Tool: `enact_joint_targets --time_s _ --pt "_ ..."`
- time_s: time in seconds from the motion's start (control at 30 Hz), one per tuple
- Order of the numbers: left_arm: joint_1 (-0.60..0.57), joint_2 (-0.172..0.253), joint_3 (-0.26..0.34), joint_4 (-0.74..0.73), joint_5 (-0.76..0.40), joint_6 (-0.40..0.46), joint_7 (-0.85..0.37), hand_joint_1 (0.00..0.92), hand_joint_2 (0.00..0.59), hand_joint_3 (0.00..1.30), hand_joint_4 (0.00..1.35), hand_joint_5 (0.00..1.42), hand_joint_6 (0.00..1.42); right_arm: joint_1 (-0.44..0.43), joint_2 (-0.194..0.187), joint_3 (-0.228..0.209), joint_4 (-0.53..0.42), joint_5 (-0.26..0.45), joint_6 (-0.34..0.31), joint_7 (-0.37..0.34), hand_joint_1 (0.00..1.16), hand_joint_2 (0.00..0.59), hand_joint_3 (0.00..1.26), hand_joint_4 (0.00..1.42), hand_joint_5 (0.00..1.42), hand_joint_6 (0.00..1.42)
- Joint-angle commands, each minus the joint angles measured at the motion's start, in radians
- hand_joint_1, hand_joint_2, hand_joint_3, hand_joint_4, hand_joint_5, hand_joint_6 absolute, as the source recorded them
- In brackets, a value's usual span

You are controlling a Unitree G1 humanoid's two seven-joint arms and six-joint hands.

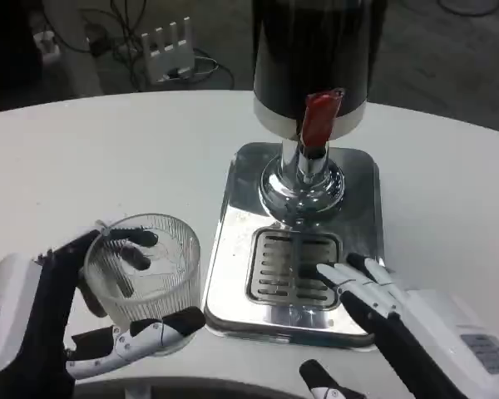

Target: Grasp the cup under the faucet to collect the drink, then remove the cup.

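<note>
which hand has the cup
The left hand: it grips the ribbed clear cup beside the tray. The right hand holds nothing, its fingers hovering over the drip tray.

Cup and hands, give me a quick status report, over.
Left hand grips the glass cup, above the table left of the drip tray. Right hand open, fingers over the grate. Faucet unobstructed, red lever up.
</note>
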State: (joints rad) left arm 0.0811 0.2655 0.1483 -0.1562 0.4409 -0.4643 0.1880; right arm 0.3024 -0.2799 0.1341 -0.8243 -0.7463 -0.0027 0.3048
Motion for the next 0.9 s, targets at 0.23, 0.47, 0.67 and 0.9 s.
enact_joint_targets --time_s 0.23,0.47,0.67,0.9 --pt "-0.016 -0.002 -0.004 0.003 0.008 -0.010 0.022 0.767 0.000 0.89 0.87 0.92 1.06 0.014 0.004 -0.005 0.013 0.014 -0.004 -0.010 0.56 0.446 0.14 0.09 0.00 0.00" --pt "-0.097 0.020 0.000 0.151 -0.017 -0.033 0.029 0.730 0.000 0.89 0.88 0.93 1.07 0.014 0.003 -0.008 0.014 0.014 0.002 -0.005 0.56 0.446 0.14 0.09 0.00 0.00" --pt "-0.202 0.050 -0.009 0.297 0.002 -0.059 0.065 0.722 0.000 0.89 0.88 0.95 1.09 0.017 0.008 -0.017 0.003 0.009 0.011 -0.007 0.56 0.446 0.14 0.09 0.00 0.00" --pt "-0.344 0.096 -0.039 0.526 0.015 -0.116 0.125 0.713 0.000 0.90 0.90 0.96 1.11 0.038 0.004 -0.040 -0.012 0.011 0.018 0.002 0.56 0.446 0.14 0.09 0.00 0.00"
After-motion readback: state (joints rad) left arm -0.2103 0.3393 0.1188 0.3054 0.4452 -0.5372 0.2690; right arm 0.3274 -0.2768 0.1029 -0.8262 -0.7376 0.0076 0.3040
